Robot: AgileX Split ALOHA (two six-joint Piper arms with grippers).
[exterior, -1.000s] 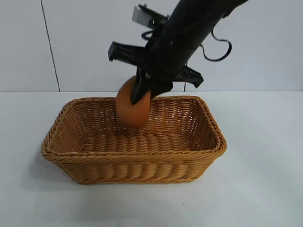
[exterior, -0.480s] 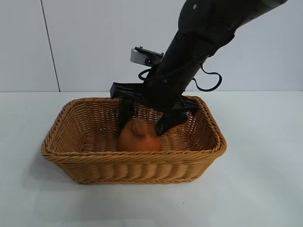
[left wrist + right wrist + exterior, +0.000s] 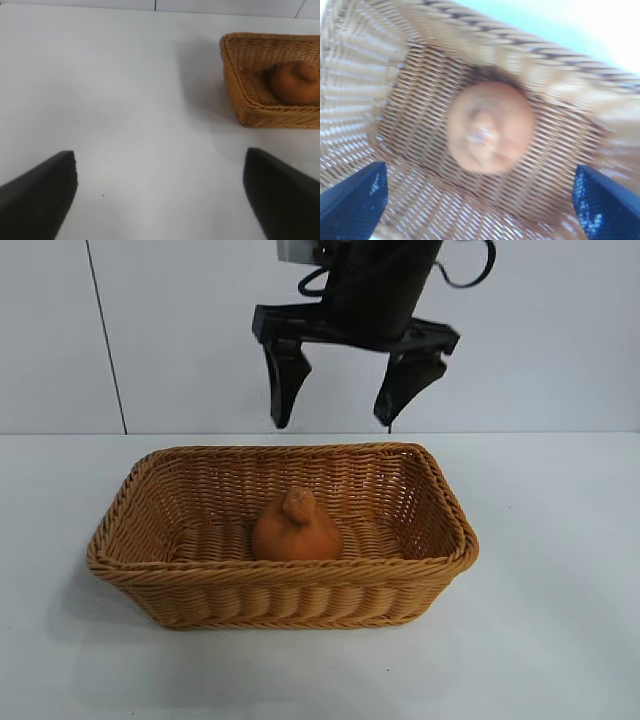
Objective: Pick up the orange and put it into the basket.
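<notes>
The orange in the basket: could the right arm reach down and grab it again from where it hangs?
Probably yes. The right gripper hangs open directly above the orange, which sits uncovered on the floor of the basket, and nothing lies between them.

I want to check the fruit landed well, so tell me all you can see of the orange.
The orange is a squat, matte burnt-orange fruit with a rough skin and a raised nub pointing up. It sits on the woven floor of the basket, about midway along it, touching only the wicker under it. Nothing holds it: the right gripper hangs well above with its jaws wide apart. From overhead it looks round, with a dimpled crown.
</notes>
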